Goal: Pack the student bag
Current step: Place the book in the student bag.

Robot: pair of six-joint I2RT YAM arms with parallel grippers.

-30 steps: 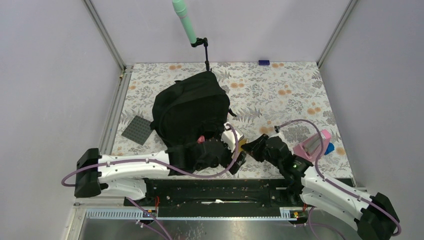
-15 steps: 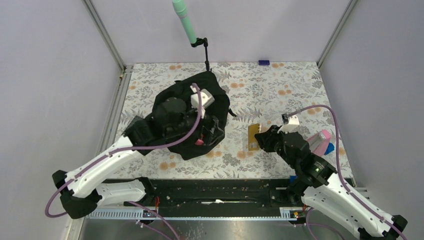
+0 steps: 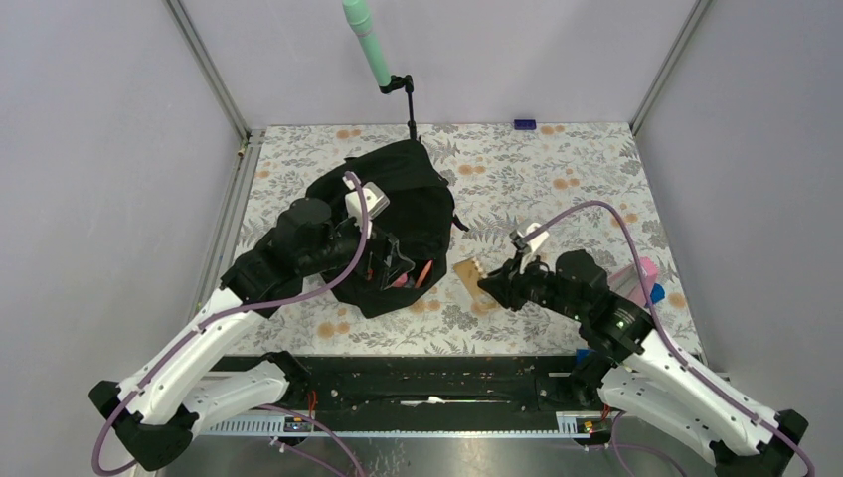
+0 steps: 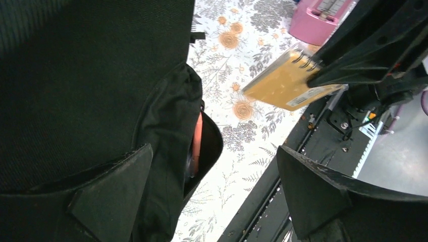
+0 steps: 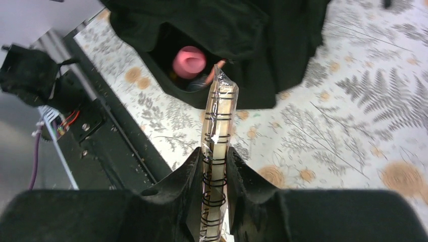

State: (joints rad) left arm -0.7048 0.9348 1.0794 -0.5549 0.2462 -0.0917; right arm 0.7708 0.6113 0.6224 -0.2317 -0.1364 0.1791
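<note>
Soft black fabric student bag, pocket mouth gaping. Flat yellow wire-bound notebook pinched narrowly in right gripper, reaching bagward. Left gripper spread wide, empty, angled over bag.

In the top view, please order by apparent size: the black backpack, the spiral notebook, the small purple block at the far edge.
1. black backpack, largest by far.
2. spiral notebook, tilted, so it may look smaller than it is.
3. purple block, clearly smallest.
</note>
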